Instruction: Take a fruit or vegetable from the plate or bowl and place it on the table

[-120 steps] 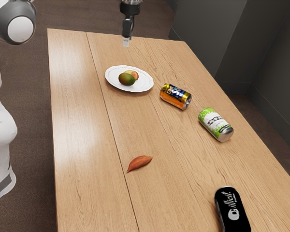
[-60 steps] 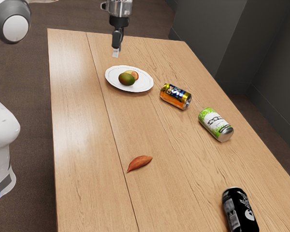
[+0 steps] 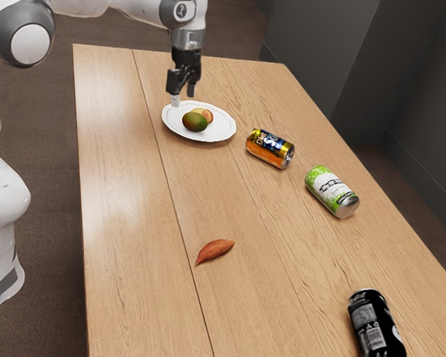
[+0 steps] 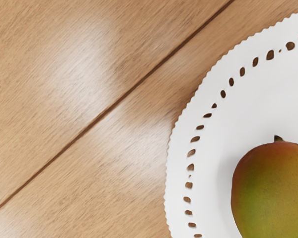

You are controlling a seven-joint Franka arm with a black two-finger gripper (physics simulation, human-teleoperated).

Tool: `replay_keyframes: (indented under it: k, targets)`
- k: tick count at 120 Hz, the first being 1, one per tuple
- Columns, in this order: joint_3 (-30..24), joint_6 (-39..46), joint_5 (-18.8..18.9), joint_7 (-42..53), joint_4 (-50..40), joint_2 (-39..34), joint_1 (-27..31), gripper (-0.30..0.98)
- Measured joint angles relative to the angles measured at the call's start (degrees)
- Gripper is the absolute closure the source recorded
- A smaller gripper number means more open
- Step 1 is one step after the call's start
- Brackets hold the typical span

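Our jaws hang open near one plate (image 3: 221,131), two-plus fruits (image 3: 195,122) aboard, three cans (image 3: 269,149) and one sweet potato (image 3: 215,251) outside, worktop (image 3: 123,208) edges well away.

white plate (image 4: 218,134), red-green mango (image 4: 273,193), brown-grained table (image 3: 126,223)

Three cans (image 3: 270,148), one mango (image 3: 195,121), one yam (image 3: 215,251) (one plate (image 3: 223,130)).
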Motion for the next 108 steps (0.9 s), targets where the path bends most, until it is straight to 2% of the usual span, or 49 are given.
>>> replay_keyframes:
  k: [53, 82, 108]
  targets:
    - [0.00, 5.06, -2.01, 11.42, -0.46, 3.64, 0.27, 0.00]
    - [0.97, 5.60, -1.66, 15.75, -0.29, 3.74, -0.71, 0.00]
    - [1.07, 5.89, -1.62, 18.64, 1.76, 6.76, 0.45, 0.00]
